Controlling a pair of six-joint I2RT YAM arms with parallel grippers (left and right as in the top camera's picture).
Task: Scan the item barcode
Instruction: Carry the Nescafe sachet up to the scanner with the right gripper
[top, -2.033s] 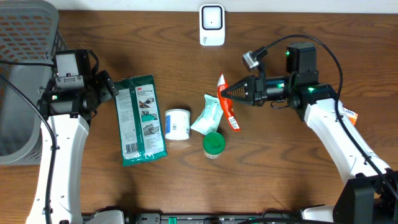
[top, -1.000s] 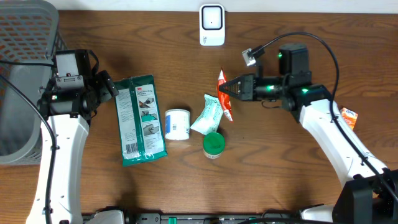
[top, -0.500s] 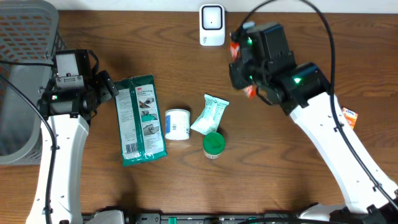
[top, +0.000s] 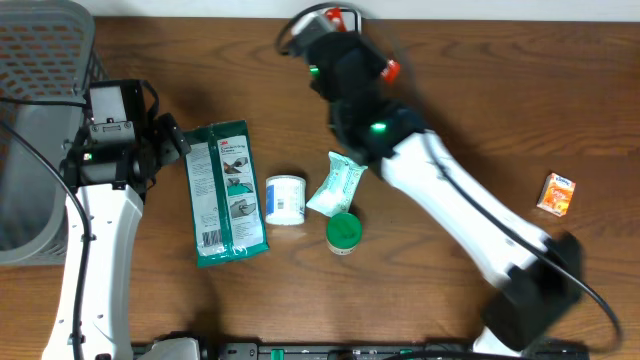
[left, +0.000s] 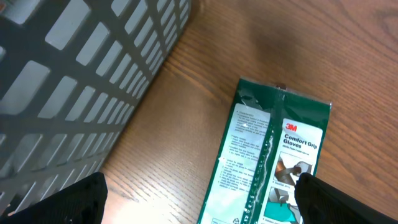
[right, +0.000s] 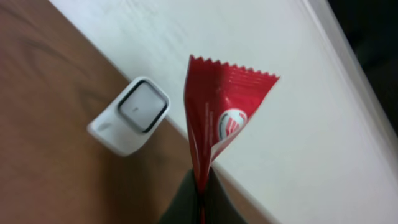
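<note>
My right gripper (right: 200, 186) is shut on the middle of a red snack packet (right: 221, 118), one end of which stands upright above the fingers. Behind it in the right wrist view, to the left, a white barcode scanner (right: 130, 115) with a dark window stands on the table's far edge. From overhead, the blurred right arm (top: 370, 110) reaches to the top centre and covers the scanner; a bit of the red packet (top: 338, 14) shows there. My left gripper (left: 205, 202) is open, with nothing between its fingers, above the top of a green glove pack (left: 273, 155).
A grey mesh basket (top: 40, 60) fills the far left. The green glove pack (top: 226, 190), a white tub (top: 285, 199), a pale green pouch (top: 338, 183) and a green-lidded jar (top: 343, 232) lie mid-table. A small orange box (top: 558, 193) lies at right.
The right arm has lifted the red packet off the table and swung it left and back, up to the scanner at the top centre. The left arm has not moved.
</note>
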